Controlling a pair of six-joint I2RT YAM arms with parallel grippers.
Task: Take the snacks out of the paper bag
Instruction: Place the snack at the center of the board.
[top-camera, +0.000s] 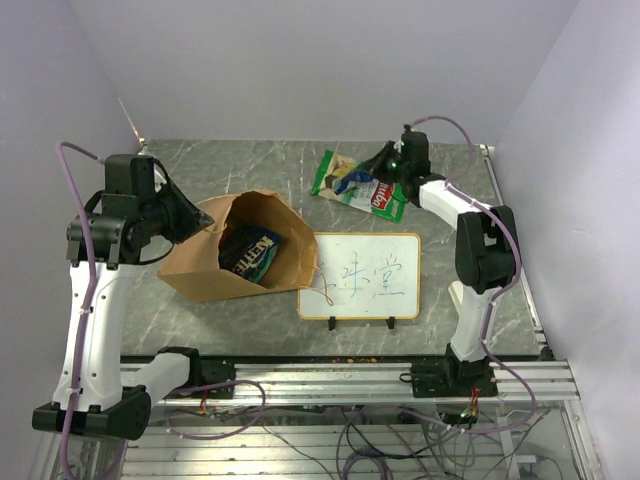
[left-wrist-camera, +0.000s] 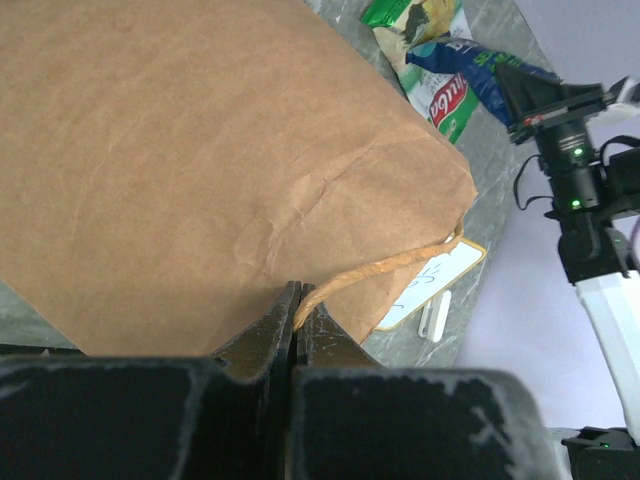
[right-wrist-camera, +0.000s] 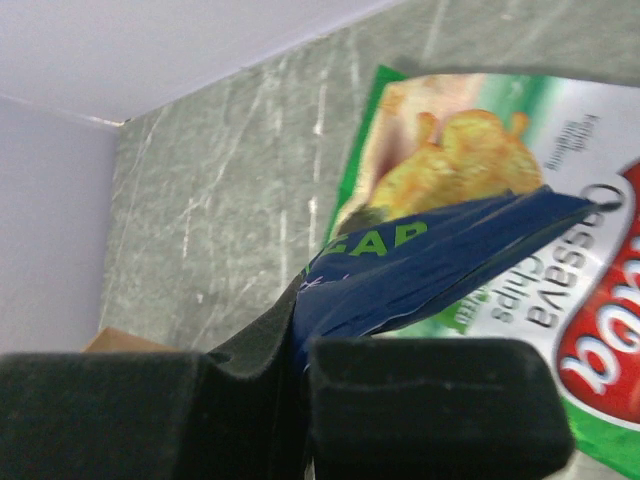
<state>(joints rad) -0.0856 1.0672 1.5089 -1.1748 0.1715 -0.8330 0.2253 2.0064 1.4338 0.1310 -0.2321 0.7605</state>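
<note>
Grey marbled tabletop (top-camera: 250, 165), framed whiteboard (top-camera: 360, 275) lying near its front edge, blue scribbles across it, two black clips (top-camera: 391, 321) on its near rim, lilac walls (top-camera: 300, 70) around.

Two white-and-black arms
Left arm (top-camera: 85, 320) and right arm (top-camera: 468, 312) had white links, black joints, black fingers (left-wrist-camera: 255, 338); mauve cables (top-camera: 75, 147) looped off both; a green light (top-camera: 397, 164) shone at one o'clock.

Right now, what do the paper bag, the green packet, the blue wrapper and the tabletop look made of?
Paper bag: brown kraft paper, matte, with soft creases. Green packet: glossy printed plastic film, probably; it catches light. Blue wrapper: thin glossy film, crumpled to sharp folds. Tabletop: grey with pale veins, marble-look; stone or laminate, cannot tell.
</note>
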